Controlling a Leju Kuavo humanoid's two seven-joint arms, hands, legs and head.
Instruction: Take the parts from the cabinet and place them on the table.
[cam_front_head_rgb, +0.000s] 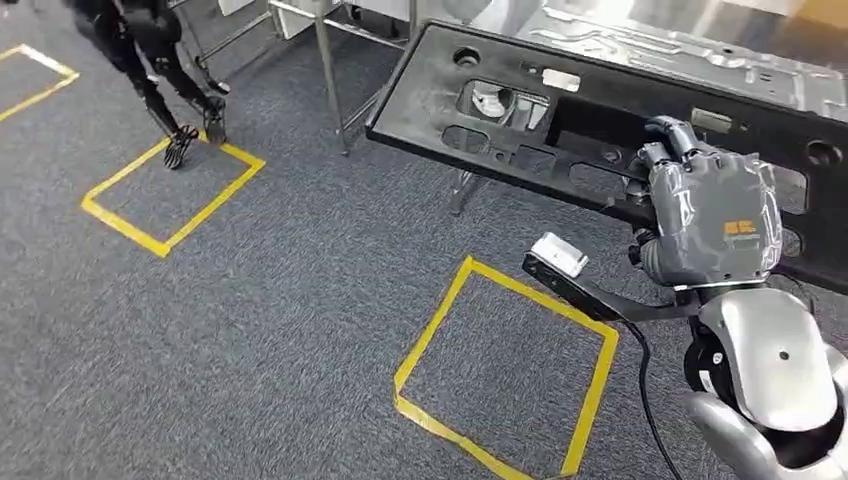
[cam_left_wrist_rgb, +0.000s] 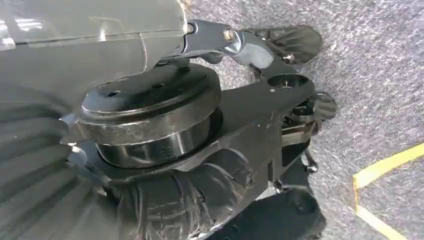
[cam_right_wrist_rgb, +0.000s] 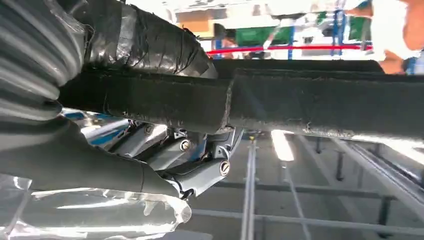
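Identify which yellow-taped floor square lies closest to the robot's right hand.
The yellow tape square just below the right hand, which holds the black plastic panel; the others lie far left.

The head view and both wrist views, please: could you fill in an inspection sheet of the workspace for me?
Surface: grey carpet floor with yellow tape squares; a metal table stands behind the part.
Job's things: long black plastic panel with cut-outs, held in the air, tilted, not yet on the table.
Clutter: nothing seen.
Hands: right hand grips the panel's near edge, thumb under and fingers over. Left hand hangs near the floor with its fingers open, holding nothing.
Cables: black cable running down beside the right arm.
Surroundings: another dark robot's legs at far left; metal frame legs.
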